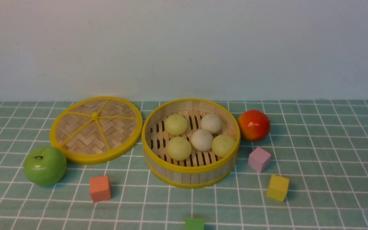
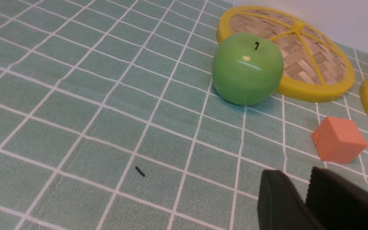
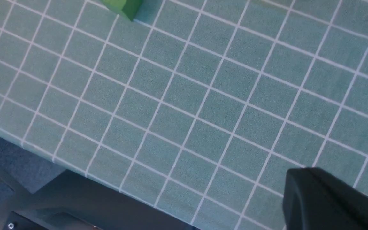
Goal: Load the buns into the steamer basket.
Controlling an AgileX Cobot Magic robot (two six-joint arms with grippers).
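Resting inside the round bamboo steamer basket with yellow rims (image 1: 190, 170), all five small matte buns (image 1: 202, 140) lie on its slatted floor: three pale yellow-green, two off-white. No writing or label can be read anywhere.

The left pincer (image 2: 302, 199) hangs low over the green checked tablecloth (image 2: 107, 105), its dark fingers slightly apart and holding nothing. Ahead of it sits the orange cube (image 2: 339, 139); farther ahead the glossy green apple (image 2: 247, 68) touches the flat woven lid with yellow spokes (image 2: 302, 60), and the basket's wall shows off to one side of the cube.

The right pincer (image 3: 327, 198) is closed on nothing, both dark fingers pressed together above bare cloth near the table's edge; a green cube (image 3: 123, 5) lies well ahead of it, and the basket is out of its view.
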